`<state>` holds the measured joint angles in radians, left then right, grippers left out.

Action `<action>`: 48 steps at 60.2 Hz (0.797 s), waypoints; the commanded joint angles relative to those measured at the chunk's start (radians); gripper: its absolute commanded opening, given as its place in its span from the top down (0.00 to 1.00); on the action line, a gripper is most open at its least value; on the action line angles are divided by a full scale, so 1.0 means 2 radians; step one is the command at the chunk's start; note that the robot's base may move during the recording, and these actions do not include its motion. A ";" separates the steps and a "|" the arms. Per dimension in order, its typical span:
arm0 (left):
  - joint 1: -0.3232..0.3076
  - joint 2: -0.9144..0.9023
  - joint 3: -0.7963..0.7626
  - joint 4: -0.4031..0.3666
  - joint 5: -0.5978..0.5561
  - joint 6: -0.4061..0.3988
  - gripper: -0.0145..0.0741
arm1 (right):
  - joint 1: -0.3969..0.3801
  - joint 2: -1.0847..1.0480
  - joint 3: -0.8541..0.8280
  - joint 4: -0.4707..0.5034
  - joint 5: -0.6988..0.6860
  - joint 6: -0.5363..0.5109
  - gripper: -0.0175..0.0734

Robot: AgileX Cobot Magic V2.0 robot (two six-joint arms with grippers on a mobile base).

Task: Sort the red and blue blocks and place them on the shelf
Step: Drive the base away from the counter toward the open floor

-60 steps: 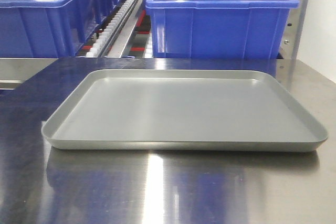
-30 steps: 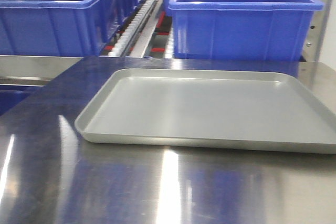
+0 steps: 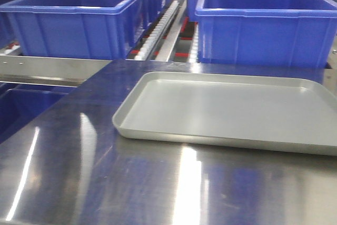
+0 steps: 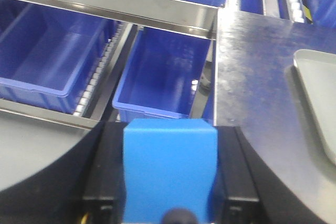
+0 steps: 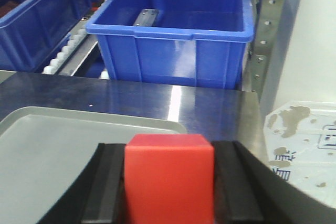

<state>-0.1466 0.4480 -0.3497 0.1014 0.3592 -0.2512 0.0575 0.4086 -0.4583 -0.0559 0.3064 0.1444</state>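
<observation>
Clasping the blue block [image 4: 169,153], the left hand [image 4: 168,174] faced the shelf [image 4: 105,1]; the right hand [image 5: 169,182] clenched the red block [image 5: 169,163] near the tray [image 5: 58,145].

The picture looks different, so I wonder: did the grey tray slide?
No. The tray shifted right in the picture, but so did the blue bin behind it and the tabletop; the camera moved.

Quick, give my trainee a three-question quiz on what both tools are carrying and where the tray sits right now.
1. True or false: the left tool holds the blue block.
2. The grey tray rests on: A the steel tabletop, B a carpet, C a cardboard box.
3. Fill in: the right tool grips the ___.
Key: 1 true; 2 A; 3 red block.
</observation>
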 commanded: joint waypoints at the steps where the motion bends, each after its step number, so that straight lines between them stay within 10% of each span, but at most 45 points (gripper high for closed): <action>1: -0.003 0.001 -0.015 -0.003 -0.043 0.000 0.69 | -0.002 0.002 -0.014 -0.003 -0.045 -0.002 0.74; 48: -0.003 0.001 -0.015 -0.003 -0.043 0.000 0.69 | -0.002 0.002 -0.014 -0.003 -0.045 -0.002 0.74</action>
<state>-0.1466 0.4480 -0.3497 0.1014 0.3592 -0.2512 0.0575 0.4086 -0.4583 -0.0559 0.3064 0.1444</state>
